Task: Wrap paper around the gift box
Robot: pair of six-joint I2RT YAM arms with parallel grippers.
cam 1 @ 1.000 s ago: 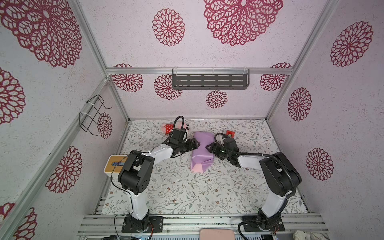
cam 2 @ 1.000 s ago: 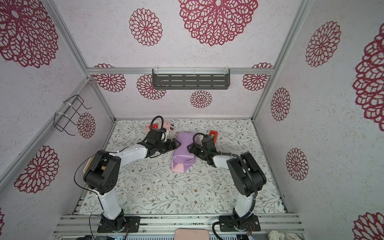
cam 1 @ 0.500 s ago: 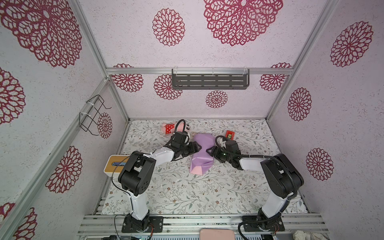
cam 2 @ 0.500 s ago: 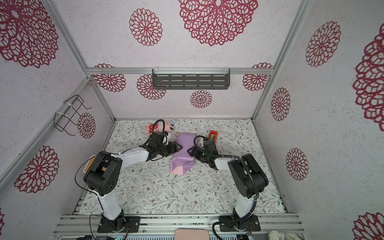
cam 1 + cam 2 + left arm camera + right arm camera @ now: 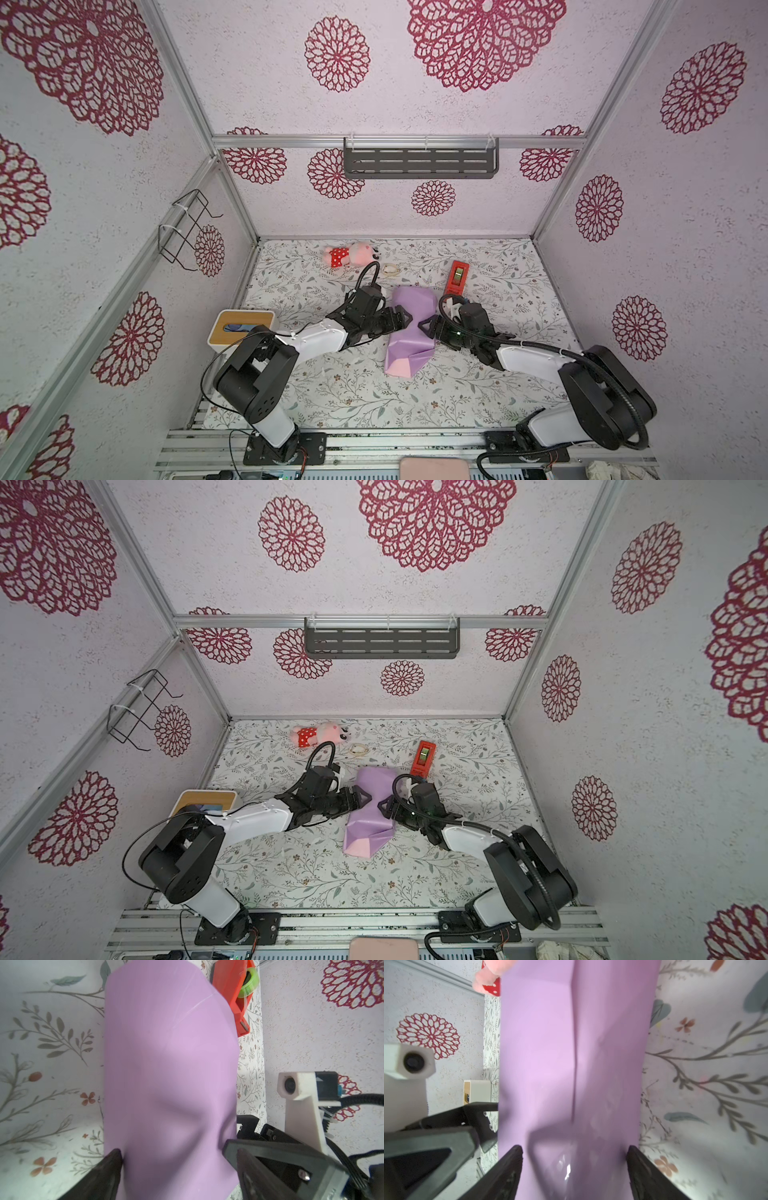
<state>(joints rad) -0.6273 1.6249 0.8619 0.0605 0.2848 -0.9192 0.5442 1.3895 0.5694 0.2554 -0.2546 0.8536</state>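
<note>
Lilac paper (image 5: 411,307), the gift box presumably hidden inside, lies lengthwise front to back between the left gripper (image 5: 402,320) and right gripper (image 5: 424,326), equally near. Both face its long sides, jaws spread wide, fingertips on paper, holding it.

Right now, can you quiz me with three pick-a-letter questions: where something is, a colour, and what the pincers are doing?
1. Where is the red tape dispenser? A hanging up high; B on the table by the paper's far end; C out of sight.
2. What colour is the paper's outside? A green; B navy; C lilac.
3. How do the jaws of the left pincer and right pincer stand? A wide apart; B pinched shut; C hidden.
Answers: B, it lies just beyond the paper; C, lilac covers it, bar one pink flap; A, each wrist view shows paper between spread jaws.
</note>
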